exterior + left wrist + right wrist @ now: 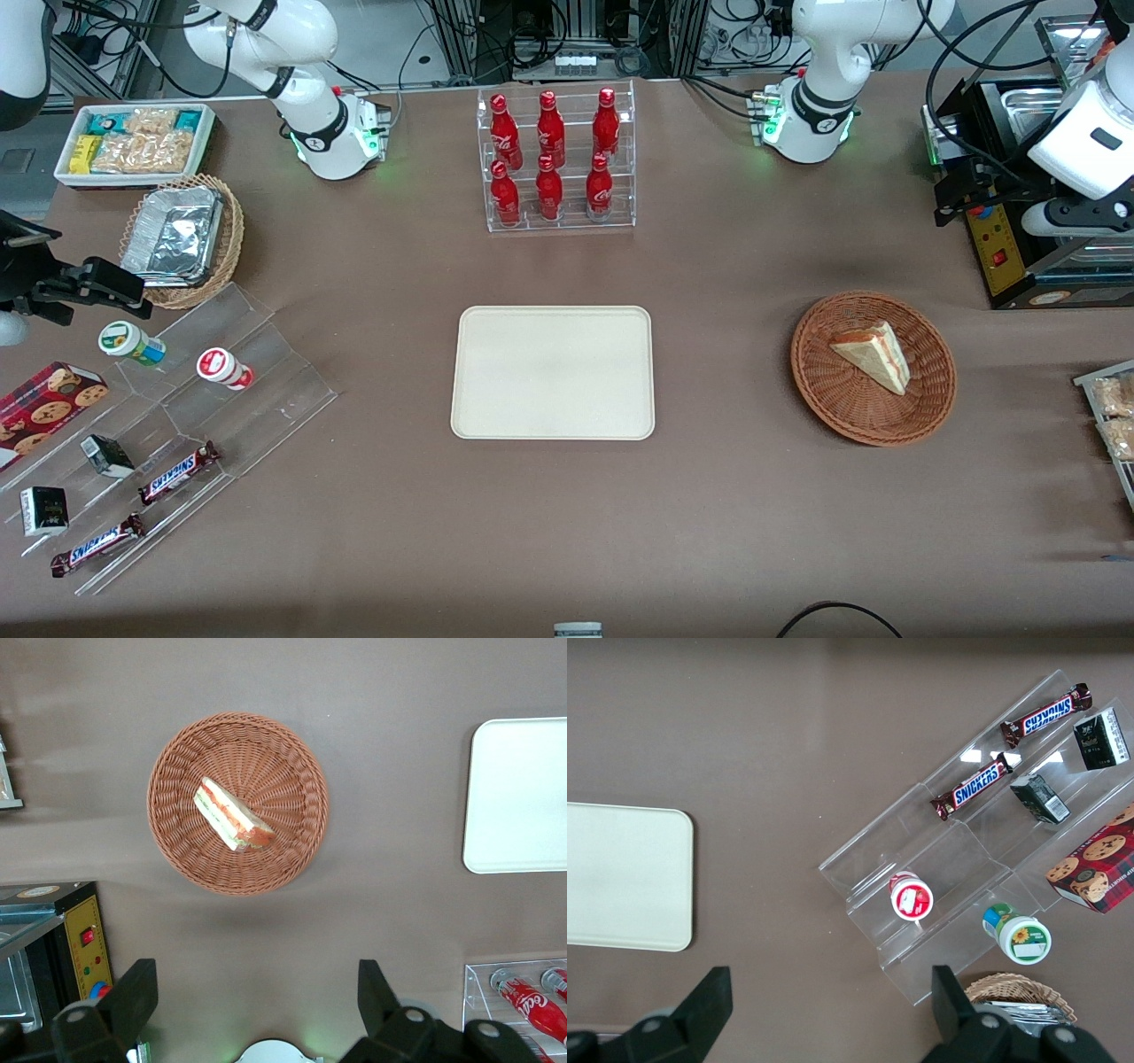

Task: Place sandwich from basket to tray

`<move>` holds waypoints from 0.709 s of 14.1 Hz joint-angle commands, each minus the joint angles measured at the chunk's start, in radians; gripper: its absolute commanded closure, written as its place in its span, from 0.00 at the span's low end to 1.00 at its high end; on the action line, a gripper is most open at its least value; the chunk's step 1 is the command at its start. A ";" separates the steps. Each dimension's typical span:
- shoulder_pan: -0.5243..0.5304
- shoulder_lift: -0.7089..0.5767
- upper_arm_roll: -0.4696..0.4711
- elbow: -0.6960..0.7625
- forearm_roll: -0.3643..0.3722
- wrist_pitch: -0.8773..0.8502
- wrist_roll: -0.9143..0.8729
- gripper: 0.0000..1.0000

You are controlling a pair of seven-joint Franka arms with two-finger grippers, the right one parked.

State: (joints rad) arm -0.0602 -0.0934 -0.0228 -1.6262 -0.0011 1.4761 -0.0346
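Your working arm is raised high at its own end of the table, wrist pointing straight down. The tray (553,372) lies well off to the side of the gripper (257,1001), toward the parked arm. The basket (237,803) sits on the table below the gripper. Its fingers (133,997) are spread wide, holding nothing. The sandwich (232,814) lies inside the basket.

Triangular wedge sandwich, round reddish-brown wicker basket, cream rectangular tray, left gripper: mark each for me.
Triangular wedge sandwich (873,353): front view, top bread face.
Round reddish-brown wicker basket (828,390): front view, bare woven wall.
Cream rectangular tray (553,372): front view, bare floor.
Left gripper (257,1001): left wrist view, between open fingers, raised above the table.
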 commanded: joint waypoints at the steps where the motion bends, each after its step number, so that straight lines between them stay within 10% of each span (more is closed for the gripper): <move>1: 0.000 0.014 0.004 0.031 -0.011 -0.030 0.010 0.00; 10: -0.003 0.041 0.004 0.023 0.007 -0.007 -0.001 0.00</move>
State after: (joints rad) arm -0.0599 -0.0802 -0.0207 -1.6262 -0.0014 1.4758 -0.0346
